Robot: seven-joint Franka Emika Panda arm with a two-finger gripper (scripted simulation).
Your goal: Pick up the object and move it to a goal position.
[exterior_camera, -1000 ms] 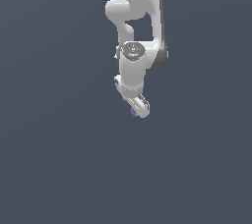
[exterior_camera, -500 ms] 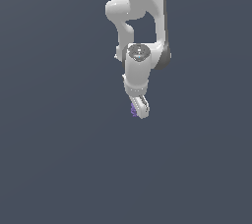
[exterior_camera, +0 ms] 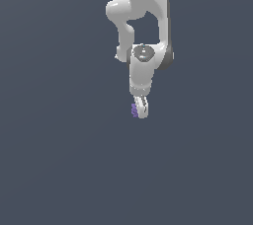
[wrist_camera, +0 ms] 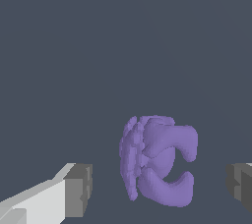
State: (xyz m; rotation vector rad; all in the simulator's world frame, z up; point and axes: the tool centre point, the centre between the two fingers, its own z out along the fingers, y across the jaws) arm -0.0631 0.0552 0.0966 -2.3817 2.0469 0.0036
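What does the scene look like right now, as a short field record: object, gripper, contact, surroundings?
object: small purple lumpy piece with curled lobes, seen at the tip of the arm in the exterior view
gripper: open, one grey pad on each side of the object
contact: none visible; a clear gap shows between each pad and the object
object position: between the pads
arm: white, reaching down from the top of the exterior view
surroundings: plain dark grey surface; no goal marker visible
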